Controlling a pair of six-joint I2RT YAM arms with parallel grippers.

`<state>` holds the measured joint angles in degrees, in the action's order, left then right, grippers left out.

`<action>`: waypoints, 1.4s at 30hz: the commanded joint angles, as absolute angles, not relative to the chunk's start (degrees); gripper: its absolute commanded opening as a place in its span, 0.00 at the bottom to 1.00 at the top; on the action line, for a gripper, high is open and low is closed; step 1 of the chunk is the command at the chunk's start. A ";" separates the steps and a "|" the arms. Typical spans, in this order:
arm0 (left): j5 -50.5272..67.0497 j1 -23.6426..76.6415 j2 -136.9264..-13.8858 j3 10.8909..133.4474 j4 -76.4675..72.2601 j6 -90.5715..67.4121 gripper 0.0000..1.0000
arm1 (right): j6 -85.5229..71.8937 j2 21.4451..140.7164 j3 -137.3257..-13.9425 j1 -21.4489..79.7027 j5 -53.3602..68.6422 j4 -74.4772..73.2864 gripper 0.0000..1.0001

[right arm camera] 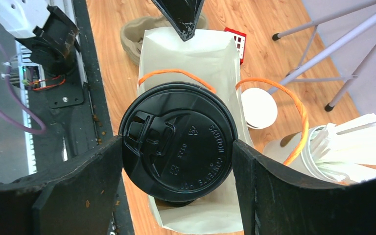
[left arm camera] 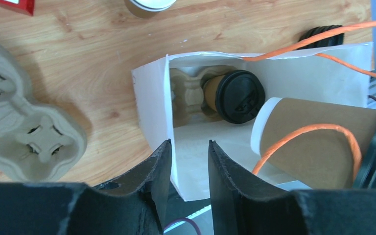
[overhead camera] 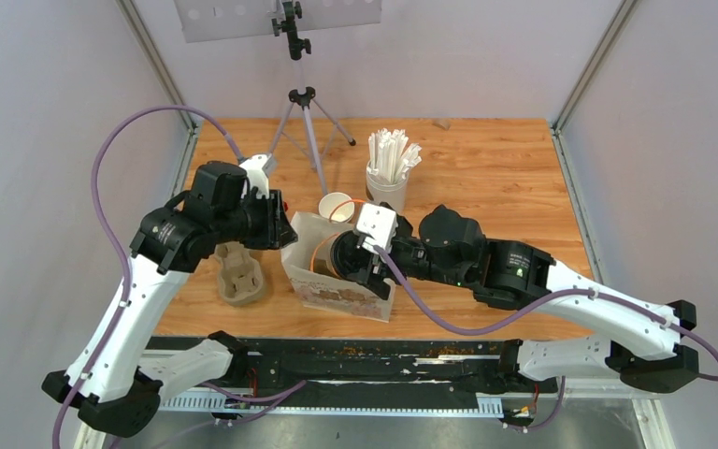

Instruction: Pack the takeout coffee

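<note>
From above, we see a lidded coffee cup tipped into the white bag on the counter. Left wrist: left fingers slightly parted astride the bag's end wall, a second cup inside. Right wrist: right fingers clamp the first cup.

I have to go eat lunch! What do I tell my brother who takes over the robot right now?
Left pincer: straddles the left wall of the paper bag; I cannot tell if it clamps.
Right pincer: shut on a lidded coffee cup, partway into the bag's mouth.
Done: another lidded cup sits in a carrier inside the bag.
Left: probably seat the held cup beside it and let go. A lidless cup and a spare carrier stand outside the bag.
</note>
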<state>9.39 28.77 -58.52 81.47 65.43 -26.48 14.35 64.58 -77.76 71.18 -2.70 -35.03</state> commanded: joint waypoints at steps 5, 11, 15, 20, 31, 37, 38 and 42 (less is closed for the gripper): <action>4.69 28.48 -60.39 83.52 66.81 -24.93 0.42 | 21.39 65.27 -77.08 71.37 -6.41 -32.25 0.72; 3.66 28.42 -61.28 83.10 64.53 -25.09 0.43 | 22.23 66.00 -77.02 71.27 -6.77 -31.38 0.72; 3.93 28.39 -62.88 83.63 64.25 -25.13 0.44 | 22.32 65.91 -77.26 71.15 -8.14 -31.46 0.72; 3.93 28.40 -63.17 85.65 64.56 -25.13 0.48 | 22.27 64.02 -76.68 70.97 -9.90 -32.35 0.72; 5.92 28.23 -63.66 83.46 62.40 -25.04 0.37 | 23.12 63.00 -73.92 70.21 -9.59 -29.12 0.72; 8.24 28.21 -63.15 81.98 61.12 -24.70 0.14 | 24.05 65.06 -73.58 69.69 -7.10 -26.86 0.72; 8.98 28.21 -62.85 81.69 60.99 -24.44 0.10 | 24.26 65.38 -73.82 69.74 -6.45 -27.01 0.72; 11.03 28.21 -61.71 80.84 60.67 -24.37 0.01 | 25.33 65.49 -74.26 69.69 -3.04 -27.23 0.72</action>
